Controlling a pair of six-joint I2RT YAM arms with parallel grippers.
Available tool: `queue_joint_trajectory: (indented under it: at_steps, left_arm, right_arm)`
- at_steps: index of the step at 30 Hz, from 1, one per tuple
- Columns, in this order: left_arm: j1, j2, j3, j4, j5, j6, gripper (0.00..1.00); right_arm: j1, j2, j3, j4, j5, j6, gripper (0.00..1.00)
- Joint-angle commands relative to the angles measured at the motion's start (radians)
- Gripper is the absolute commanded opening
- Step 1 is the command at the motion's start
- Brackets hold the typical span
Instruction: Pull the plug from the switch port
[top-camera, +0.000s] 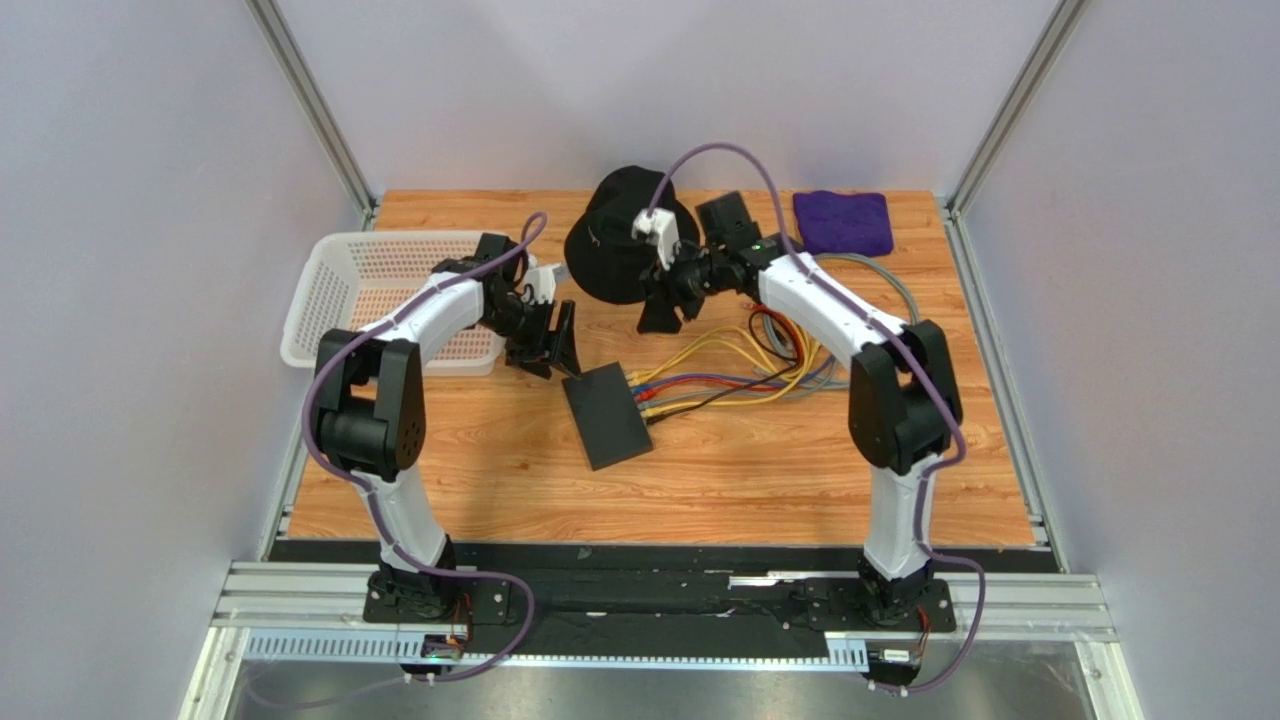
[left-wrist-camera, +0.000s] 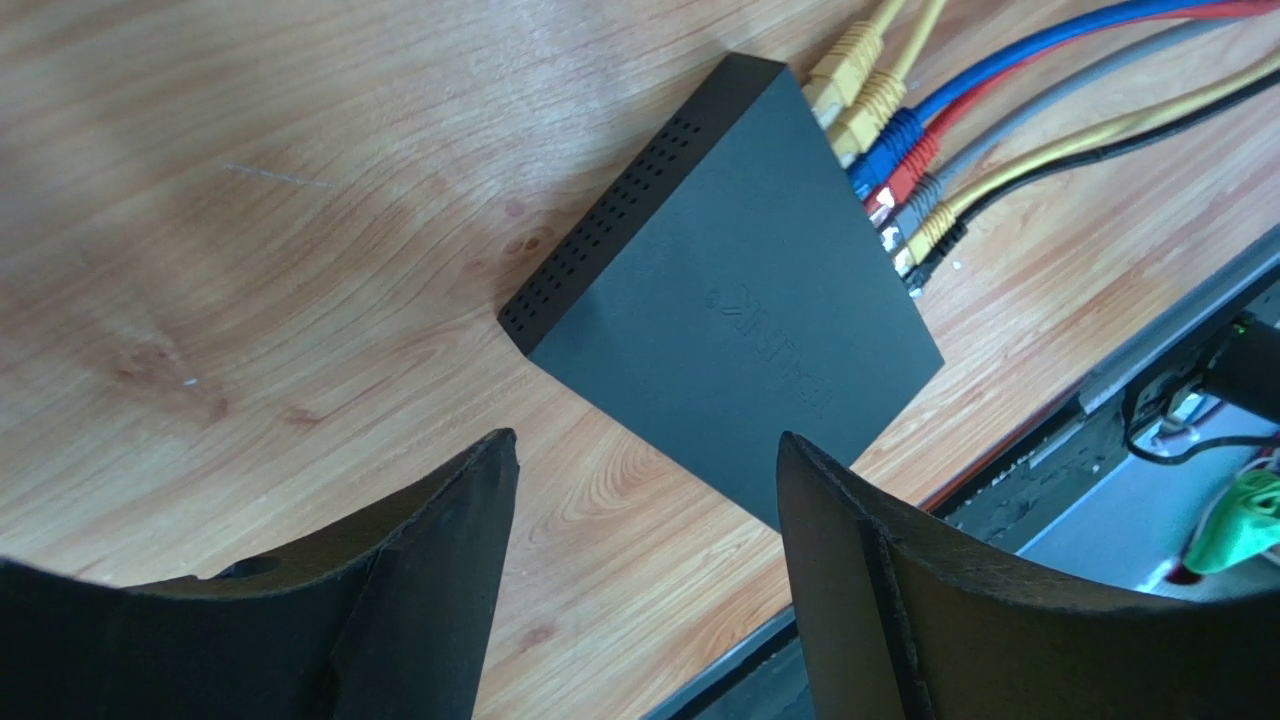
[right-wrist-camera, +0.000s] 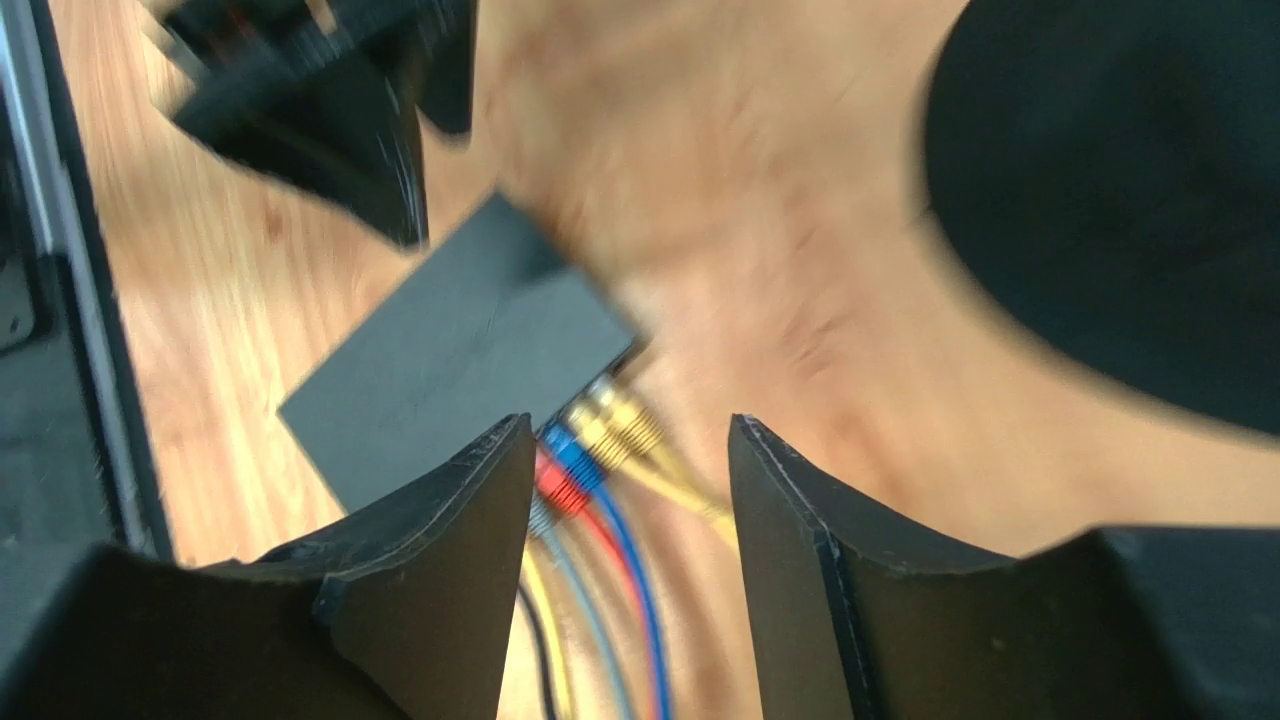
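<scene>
The switch (top-camera: 607, 417) is a flat matte-black box lying mid-table, also seen in the left wrist view (left-wrist-camera: 736, 300) and the right wrist view (right-wrist-camera: 451, 345). Several plugs (left-wrist-camera: 887, 150) sit in its port row: yellow, blue, red, grey and black, with cables (top-camera: 736, 375) fanning right. The same plugs (right-wrist-camera: 594, 443) show blurred in the right wrist view. My left gripper (top-camera: 549, 342) hovers open just behind the switch's left corner, nothing between its fingers (left-wrist-camera: 646, 438). My right gripper (top-camera: 661, 308) hangs open above the cable side, its fingers (right-wrist-camera: 628, 423) empty behind the plugs.
A black bucket hat (top-camera: 631, 240) lies at the back centre, close behind the right gripper. A white basket (top-camera: 376, 293) stands at the left and a purple cloth (top-camera: 842, 221) at the back right. The table's front rail (left-wrist-camera: 1052, 450) runs near the switch.
</scene>
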Motion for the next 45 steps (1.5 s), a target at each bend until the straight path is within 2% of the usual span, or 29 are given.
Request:
queue_joint_trajectory:
  at_steps: [1, 9, 14, 18, 23, 25, 28, 33, 38, 45]
  left_arm:
    - [0.005, 0.02, -0.022, 0.016, 0.01, -0.054, 0.72]
    - [-0.016, 0.11, -0.014, 0.045, -0.002, -0.1, 0.71]
    - [-0.044, 0.228, 0.045, 0.046, 0.004, -0.142, 0.67]
    - [-0.047, 0.328, 0.172, 0.031, 0.01, -0.125, 0.63]
    - [-0.048, 0.437, 0.364, -0.013, -0.044, -0.087, 0.59]
    - [-0.047, 0.429, 0.401, -0.024, -0.054, -0.082, 0.63]
    - [-0.042, 0.345, 0.371, -0.024, -0.082, -0.097, 0.7]
    - [-0.038, 0.186, 0.273, 0.019, -0.042, -0.076, 0.73]
    - [-0.038, 0.201, 0.247, 0.006, 0.001, -0.085, 0.73]
    - [-0.048, 0.264, 0.274, 0.046, 0.051, -0.073, 0.71]
  right_arm:
    - [-0.011, 0.063, -0.023, -0.087, -0.039, -0.004, 0.55]
    - [-0.014, 0.204, 0.041, -0.123, -0.033, -0.017, 0.63]
    - [-0.011, 0.298, 0.113, -0.03, -0.01, 0.157, 0.65]
    - [0.021, 0.263, 0.106, -0.022, 0.029, 0.106, 0.66]
    - [-0.002, 0.236, 0.084, -0.075, 0.015, 0.056, 0.67]
    - [-0.013, 0.233, 0.077, -0.09, 0.007, 0.048, 0.67]
    - [-0.043, 0.245, 0.083, -0.095, -0.026, 0.046, 0.67]
    - [-0.065, 0.316, 0.173, -0.127, -0.075, 0.045, 0.67]
    - [-0.071, 0.405, 0.256, -0.162, -0.161, 0.043, 0.64]
    - [-0.071, 0.515, 0.377, -0.345, -0.247, -0.04, 0.59]
